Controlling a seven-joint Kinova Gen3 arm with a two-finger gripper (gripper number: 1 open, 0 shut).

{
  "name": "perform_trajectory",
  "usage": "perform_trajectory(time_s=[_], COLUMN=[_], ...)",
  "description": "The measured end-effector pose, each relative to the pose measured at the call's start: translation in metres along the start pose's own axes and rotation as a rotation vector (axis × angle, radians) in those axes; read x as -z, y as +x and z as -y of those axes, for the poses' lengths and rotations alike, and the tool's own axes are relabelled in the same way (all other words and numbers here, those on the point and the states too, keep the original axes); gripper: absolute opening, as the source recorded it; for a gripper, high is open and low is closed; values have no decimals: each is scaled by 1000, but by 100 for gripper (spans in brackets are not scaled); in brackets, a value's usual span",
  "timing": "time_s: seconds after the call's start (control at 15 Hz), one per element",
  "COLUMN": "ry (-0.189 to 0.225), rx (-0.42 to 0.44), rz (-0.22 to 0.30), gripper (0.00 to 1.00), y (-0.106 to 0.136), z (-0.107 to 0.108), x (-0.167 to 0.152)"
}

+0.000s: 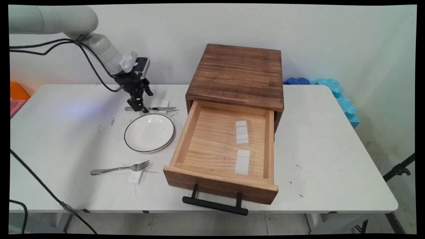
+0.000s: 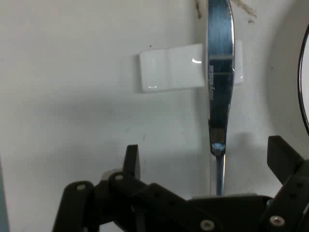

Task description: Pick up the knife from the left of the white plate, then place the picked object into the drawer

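A white table (image 1: 332, 139) stands before a pale wall, with blue foam shapes (image 1: 335, 91) at its far right corner. At the far left side of the table the black gripper (image 1: 138, 107) points down over the handle end of a table knife (image 1: 159, 108). The knife lies across a small white rest block (image 1: 164, 105), its blade pointing toward the wooden drawer box (image 1: 237, 74). In the hand view the gripper's fingers (image 2: 285, 162) stand open on either side of the knife's (image 2: 219, 87) thin handle; they seem not to be clamped on it, though contact is hard to judge.

Just in front of the knife sits a white plate (image 1: 149, 132) with a dark rim, close beside the gripper. Nearer the front edge a fork (image 1: 119, 168) lies with its tines on another white block (image 1: 136, 174). The pulled-out drawer (image 1: 222, 146), right of the plate, holds two white blocks (image 1: 242, 132), and a black handle (image 1: 215, 204) hangs over the table's front edge.
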Motion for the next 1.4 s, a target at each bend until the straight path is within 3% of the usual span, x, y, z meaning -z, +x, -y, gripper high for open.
perform_trajectory(time_s=[0.8, 0.87, 1.4], ry=[-15, -15, -24], rx=[4, 4, 1], rz=[-2, -2, 9], gripper=[100, 0, 0], y=[9, 9, 9], z=[5, 5, 2], x=[-18, -19, -24])
